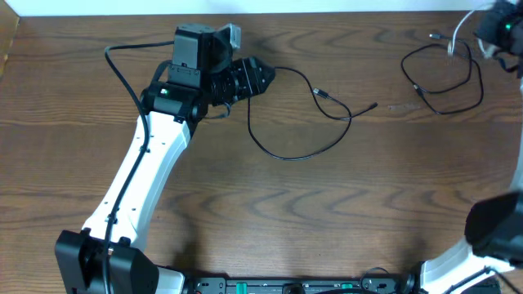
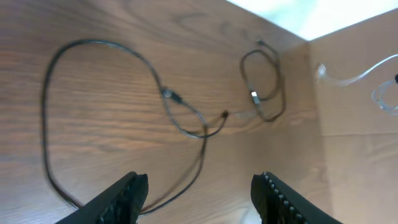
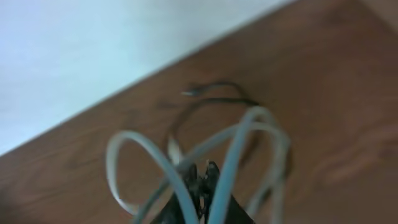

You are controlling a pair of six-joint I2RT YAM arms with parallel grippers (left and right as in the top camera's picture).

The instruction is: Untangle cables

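Observation:
A long black cable (image 1: 282,158) lies in a loose loop at the table's middle; it also shows in the left wrist view (image 2: 168,93). My left gripper (image 1: 263,77) is open and empty, hovering by that cable's left end (image 2: 202,196). A second black cable (image 1: 445,112) lies looped at the far right, also in the left wrist view (image 2: 273,115). My right gripper (image 1: 482,33) is shut on the white cable (image 3: 155,158) and holds it lifted above that loop (image 3: 202,174). The white cable hangs in loops (image 1: 452,47).
The wooden table (image 1: 327,212) ends at a white wall along the far edge. A cardboard-coloured panel (image 2: 360,155) stands at the right side. The left arm's thick black wire (image 1: 122,73) arcs over the far left.

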